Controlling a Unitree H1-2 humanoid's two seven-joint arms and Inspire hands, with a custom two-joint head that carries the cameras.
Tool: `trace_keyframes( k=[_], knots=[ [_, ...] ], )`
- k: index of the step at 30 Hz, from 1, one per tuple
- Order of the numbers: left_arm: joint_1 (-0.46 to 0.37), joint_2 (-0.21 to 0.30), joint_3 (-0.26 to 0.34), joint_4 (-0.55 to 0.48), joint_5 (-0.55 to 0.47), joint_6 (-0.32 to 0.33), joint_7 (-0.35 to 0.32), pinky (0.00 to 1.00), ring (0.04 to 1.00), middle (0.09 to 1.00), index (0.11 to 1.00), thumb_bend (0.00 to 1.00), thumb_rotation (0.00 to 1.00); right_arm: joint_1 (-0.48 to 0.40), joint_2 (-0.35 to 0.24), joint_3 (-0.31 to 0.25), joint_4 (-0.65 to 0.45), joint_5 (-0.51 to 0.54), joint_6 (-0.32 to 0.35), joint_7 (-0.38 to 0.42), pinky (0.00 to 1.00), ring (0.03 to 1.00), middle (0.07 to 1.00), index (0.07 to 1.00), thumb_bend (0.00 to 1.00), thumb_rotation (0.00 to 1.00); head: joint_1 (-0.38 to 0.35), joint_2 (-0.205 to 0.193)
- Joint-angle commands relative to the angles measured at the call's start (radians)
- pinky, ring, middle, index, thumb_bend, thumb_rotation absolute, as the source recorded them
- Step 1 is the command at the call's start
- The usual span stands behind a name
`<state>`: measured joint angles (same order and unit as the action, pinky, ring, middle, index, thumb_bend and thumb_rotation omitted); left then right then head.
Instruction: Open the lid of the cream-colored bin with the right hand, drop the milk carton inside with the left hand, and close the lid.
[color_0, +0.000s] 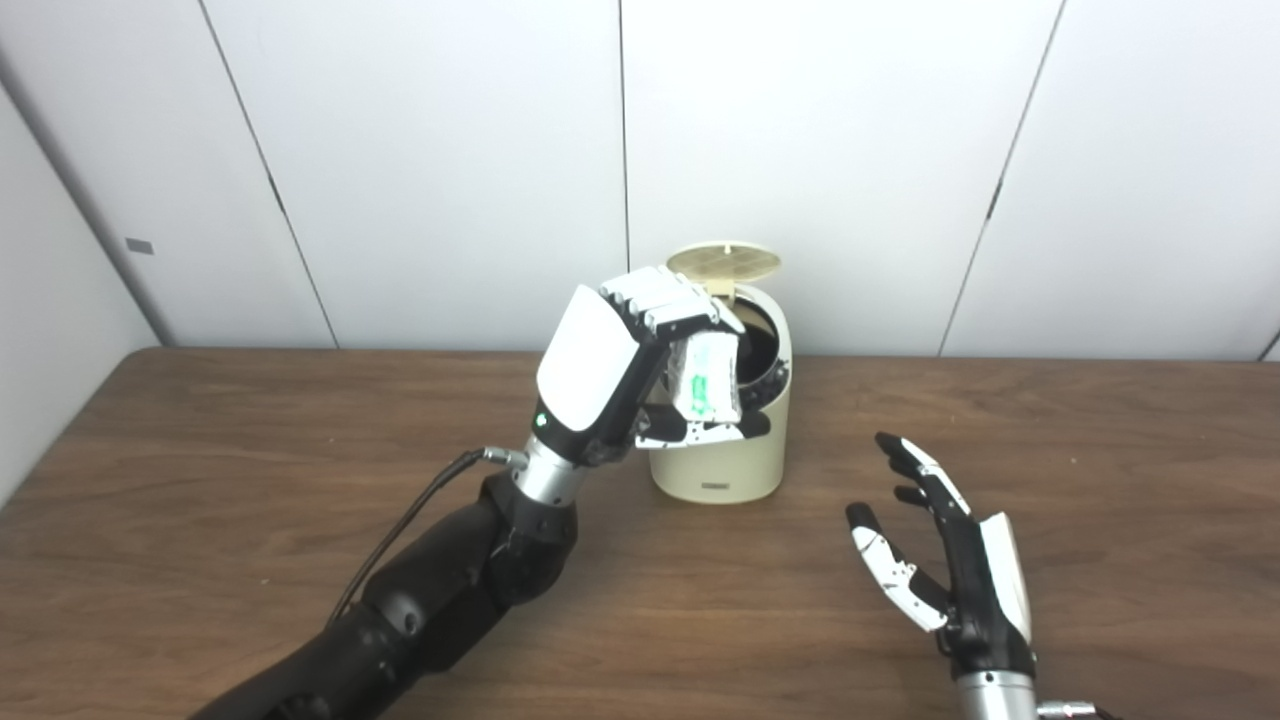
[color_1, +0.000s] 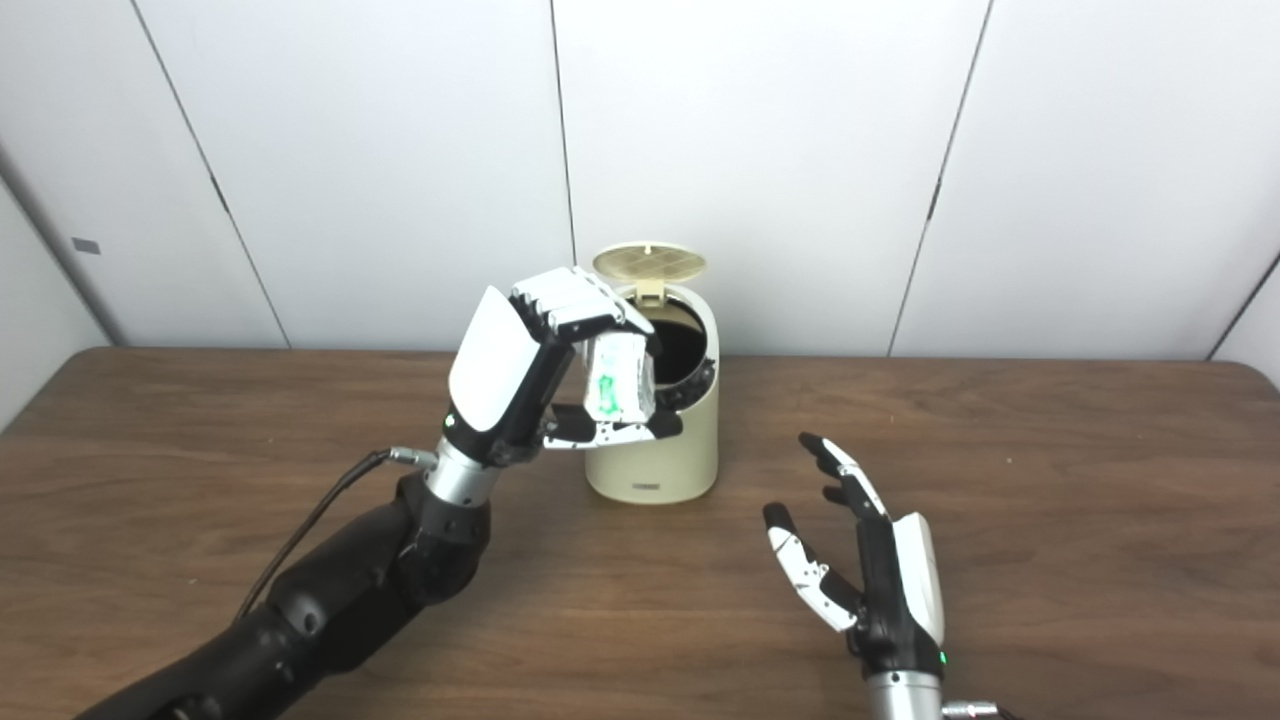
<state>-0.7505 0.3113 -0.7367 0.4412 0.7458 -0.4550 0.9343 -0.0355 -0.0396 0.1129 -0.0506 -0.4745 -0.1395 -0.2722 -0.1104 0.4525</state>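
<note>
The scene was evenly and brightly lit from above. Soft shadows were cast on the table (color_0: 300, 450) near its far edge. The white wall panels (color_0: 450, 150) were slightly overexposed; mild softness was seen throughout.

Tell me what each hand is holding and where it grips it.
Left hand holds the milk carton at the open bin: fingers over its top, thumb under its bottom. Right hand is open, holding nothing.

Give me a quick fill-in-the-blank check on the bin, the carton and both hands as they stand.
1. The lid of the cream-colored bin stands ____.
2. The milk carton is held in the ____ hand.
3. The right hand is open and holds ____.
4. The carton is at the bin's ____, not yet released.

Missing words: open; left; nothing; opening
</note>
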Motion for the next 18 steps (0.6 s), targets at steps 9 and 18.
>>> trace_keyframes(
  k=[9,18],
  knots=[
    [-0.143,0.01,-0.092,0.092,0.111,-0.015,0.162,0.53,0.514,0.468,0.454,0.5,0.0,0.007,0.038,0.02,0.068,-0.006,-0.041,-0.04,0.75,0.842,0.85,0.823,0.13,0.57,-0.002,-0.002],
    [-0.189,0.014,-0.129,0.14,0.122,-0.015,0.204,0.53,0.506,0.463,0.462,0.5,0.0,0.001,0.036,0.029,0.084,-0.001,-0.055,-0.041,0.75,0.839,0.851,0.824,0.14,0.57,-0.008,-0.008]
  ],
)
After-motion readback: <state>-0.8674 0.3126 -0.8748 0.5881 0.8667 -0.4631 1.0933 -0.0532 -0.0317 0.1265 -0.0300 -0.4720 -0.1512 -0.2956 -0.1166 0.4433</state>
